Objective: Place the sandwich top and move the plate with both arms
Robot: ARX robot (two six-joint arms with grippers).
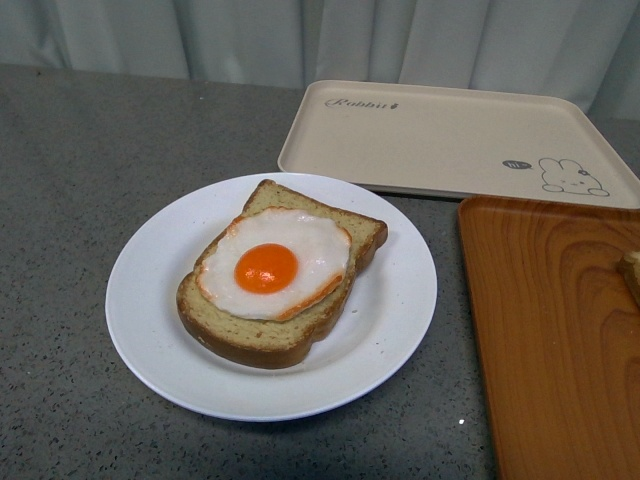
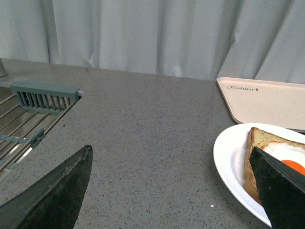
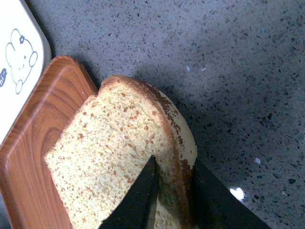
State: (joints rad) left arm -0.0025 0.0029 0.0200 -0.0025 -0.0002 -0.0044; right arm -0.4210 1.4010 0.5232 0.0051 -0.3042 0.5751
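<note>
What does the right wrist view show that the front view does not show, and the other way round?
Only the right wrist view: the right gripper, its fingers closed on the crust edge of the sandwich top, whose bare face shows. Only the front view: the plate, with the other bread slice and the fried egg on it. Both: the wooden tray, the rabbit tray and the grey counter. The front view catches at most a small scrap of the top at its right edge.

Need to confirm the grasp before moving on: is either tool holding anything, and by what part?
The right tool grips the sandwich top by its crust edge. The left tool is open and holds nothing.
</note>
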